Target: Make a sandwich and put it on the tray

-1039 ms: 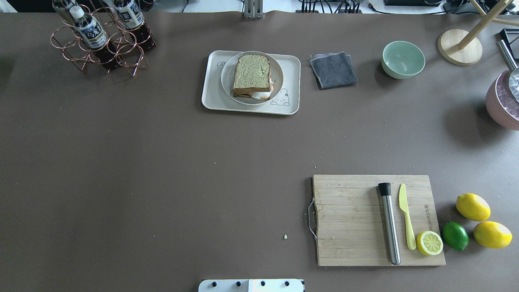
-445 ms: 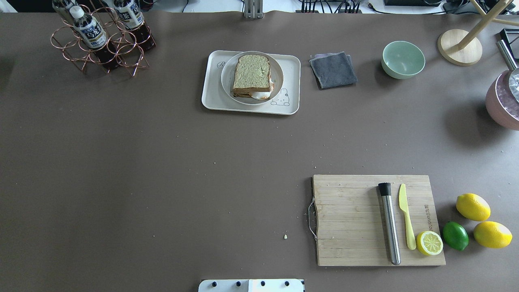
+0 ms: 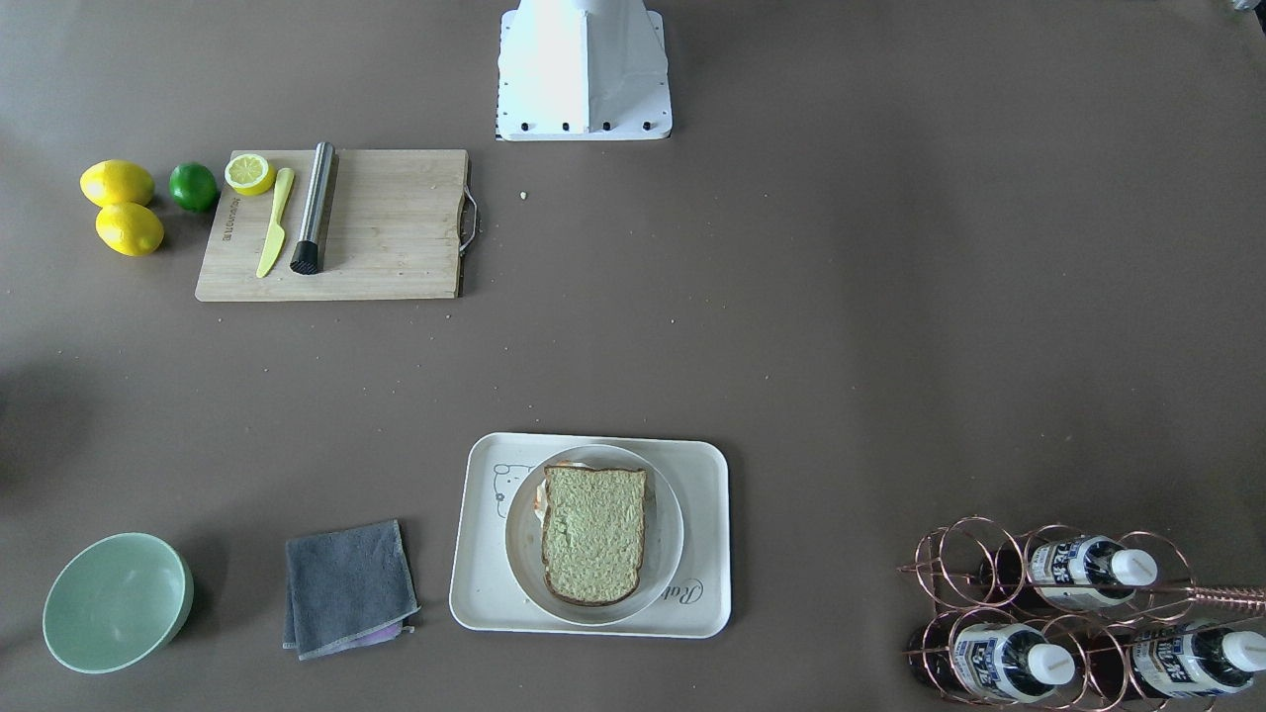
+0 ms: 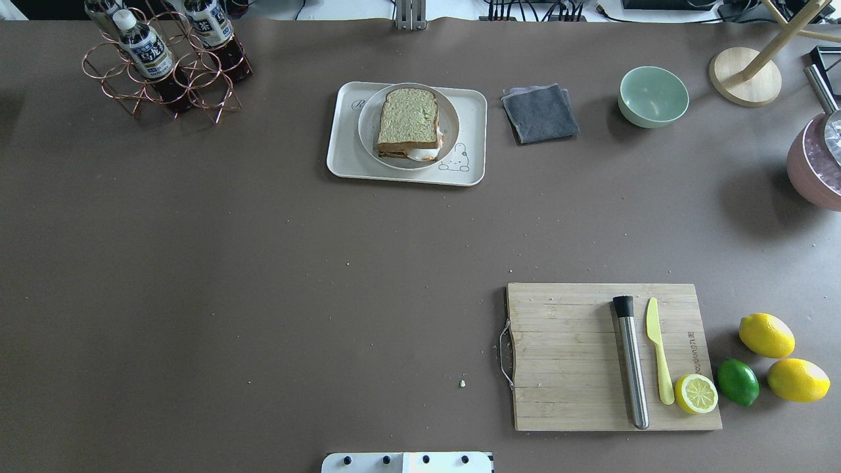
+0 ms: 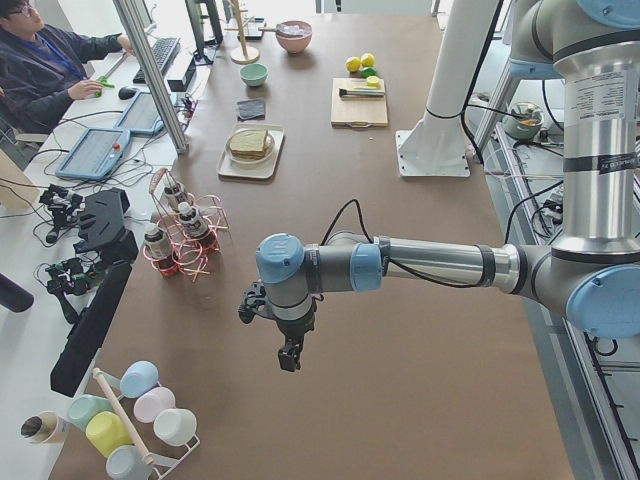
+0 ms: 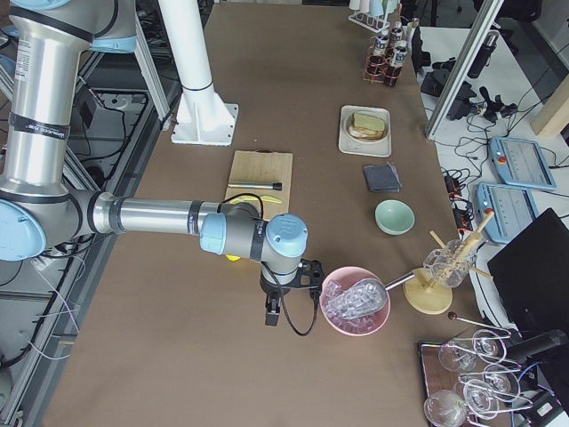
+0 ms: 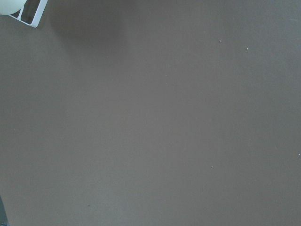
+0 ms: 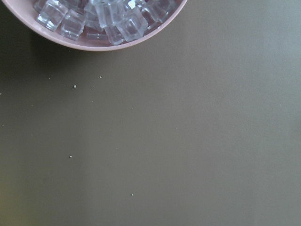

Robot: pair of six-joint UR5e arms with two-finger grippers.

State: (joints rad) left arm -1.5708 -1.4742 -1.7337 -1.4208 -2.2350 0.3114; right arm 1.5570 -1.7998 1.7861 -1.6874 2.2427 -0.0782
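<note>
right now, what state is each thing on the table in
sandwich: assembled, on the plate
plate: on the tray, holding the sandwich
cloth: folded
green bowl: upright, empty
bottles: capped, in the rack
lemon half: cut face up, on the cutting board
pink bowl: holds ice cubes
left gripper: over bare table, open or shut cannot tell
right gripper: beside the pink bowl, cannot tell

Cutting board (image 4: 565,368), grey cloth (image 4: 540,113), green bowl (image 4: 653,96)
</note>
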